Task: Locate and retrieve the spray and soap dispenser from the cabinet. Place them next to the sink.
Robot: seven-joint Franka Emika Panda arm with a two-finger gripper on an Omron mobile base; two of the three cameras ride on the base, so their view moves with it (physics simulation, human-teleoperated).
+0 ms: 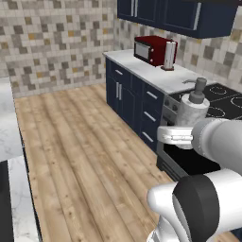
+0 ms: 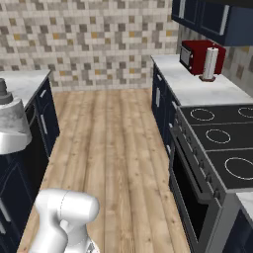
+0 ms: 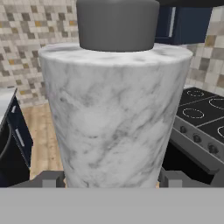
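The soap dispenser (image 3: pixel 116 113), a grey marbled cylinder with a dark pump head, stands upright between my fingertips (image 3: pixel 173 178) and fills the hand view. My gripper (image 1: pixel 189 124) is shut on its lower body and holds it in the air over the wooden floor, in front of the stove. From the right base camera, the soap dispenser (image 2: pixel 11 118) shows at the far left edge. The spray is out of view. I cannot make out the sink.
A black stovetop (image 2: pixel 222 138) with an oven below is on the right. Beyond it, a marble counter (image 1: pixel 156 73) carries a red microwave (image 1: pixel 152 49) and a paper towel roll (image 1: pixel 169 55). Navy wall cabinets (image 1: pixel 179 14) hang above. Another marble counter (image 2: pixel 22 81) stands left. Wooden floor (image 1: pixel 80 142) lies between.
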